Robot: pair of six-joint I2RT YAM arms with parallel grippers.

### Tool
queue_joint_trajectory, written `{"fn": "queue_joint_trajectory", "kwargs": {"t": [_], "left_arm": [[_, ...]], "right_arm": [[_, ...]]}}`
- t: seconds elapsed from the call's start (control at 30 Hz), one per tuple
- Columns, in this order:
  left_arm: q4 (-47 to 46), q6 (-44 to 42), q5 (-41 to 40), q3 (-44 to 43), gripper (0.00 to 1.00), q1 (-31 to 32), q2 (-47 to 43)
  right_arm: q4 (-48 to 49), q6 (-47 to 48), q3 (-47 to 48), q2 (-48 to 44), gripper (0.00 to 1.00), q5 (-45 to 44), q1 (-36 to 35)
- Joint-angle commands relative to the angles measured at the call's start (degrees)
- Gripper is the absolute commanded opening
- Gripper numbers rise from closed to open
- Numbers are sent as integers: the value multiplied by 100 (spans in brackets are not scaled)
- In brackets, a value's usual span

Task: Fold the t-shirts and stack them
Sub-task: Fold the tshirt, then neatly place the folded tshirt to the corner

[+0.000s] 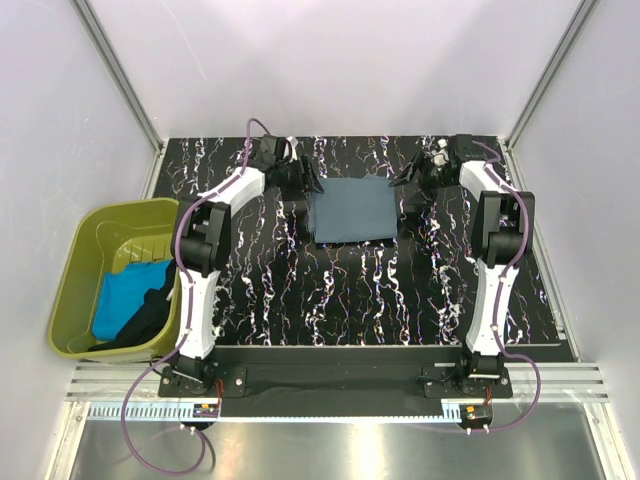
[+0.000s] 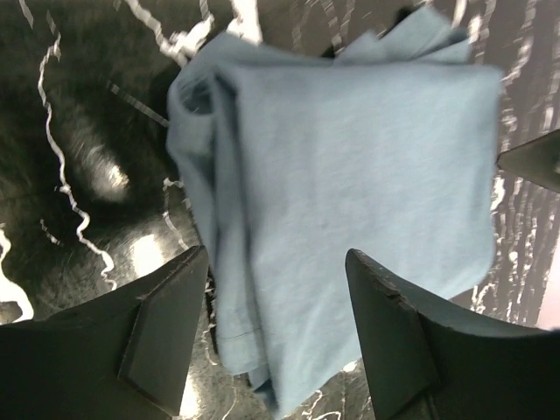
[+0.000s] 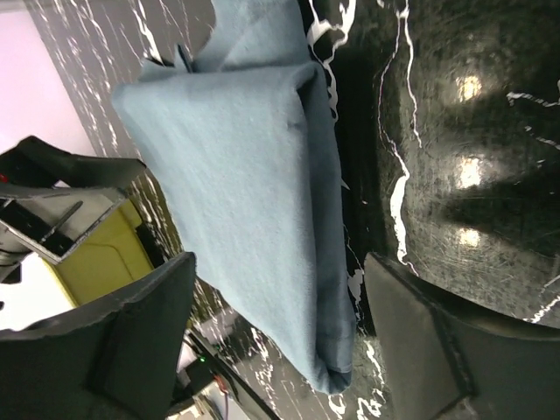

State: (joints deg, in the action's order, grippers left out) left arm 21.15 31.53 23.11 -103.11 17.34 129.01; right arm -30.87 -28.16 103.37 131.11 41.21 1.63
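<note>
- Jaws on both arms stand apart with nothing clamped. The left gripper (image 1: 300, 180) and right gripper (image 1: 410, 180) face each other across the folded grey-blue t-shirt (image 1: 350, 210).
- Grey-blue t-shirt lies flat on the black marbled table (image 1: 330, 300) as a rough rectangle, directly between the two grippers. The left gripper is at its left edge, the right gripper at its right edge.
- Left wrist view: the left gripper (image 2: 276, 262) has its fingers spread either side of the shirt's stacked fold layers. The cloth sits in the gap, not pinched. Cannot tell if either finger touches it.
- Right wrist view: the right gripper (image 3: 280, 262) is in the same state. The thick folded edge runs between the spread fingers, and a loose corner sticks out at the far end.
- Olive-green tub (image 1: 70, 290) sits off the table's left side, outboard of the left arm. It is well apart from the left gripper and nearer the arm bases than the jaws are.
- Tub contents: turquoise t-shirt (image 1: 125, 290), crumpled, and black t-shirt (image 1: 150, 320), bunched against and partly over it on the side towards the arm. Both are unfolded.
</note>
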Motion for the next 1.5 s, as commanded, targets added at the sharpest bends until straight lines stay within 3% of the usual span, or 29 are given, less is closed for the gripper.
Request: {"fn": "queue_joint_trajectory", "kwargs": {"t": [0.0, 0.27, 0.53, 0.87, 1.0, 1.2, 1.3, 1.47], "left_arm": [[-146, -41, -52, -17, 68, -3, -418], [-190, -138, 150, 1748, 70, 6, -2080], [-216, -86, 281, 3576, 70, -3, -4023], [4, -191, 281, 4079, 71, -38, -4867], [30, -191, 299, 4238, 71, -108, -5069], [65, -138, 431, 4255, 71, -231, -5184], [135, -164, 431, 4247, 71, -240, -5289], [249, -244, 440, 4387, 71, -319, -5483]], "right_arm": [[169, 302, -2, -60, 87, -17, -75], [389, 531, 798, 705, 90, 466, -128], [398, 620, 1675, 1505, 78, 817, -286], [240, 610, 2345, 2164, 65, 844, -400], [-50, 785, 2643, 2445, 52, 977, -488], [-86, 786, 2723, 2411, 22, 941, -558], [-94, 777, 2575, 2201, 1, 854, -576], [-77, 769, 1977, 1682, 0, 529, -593]]}}
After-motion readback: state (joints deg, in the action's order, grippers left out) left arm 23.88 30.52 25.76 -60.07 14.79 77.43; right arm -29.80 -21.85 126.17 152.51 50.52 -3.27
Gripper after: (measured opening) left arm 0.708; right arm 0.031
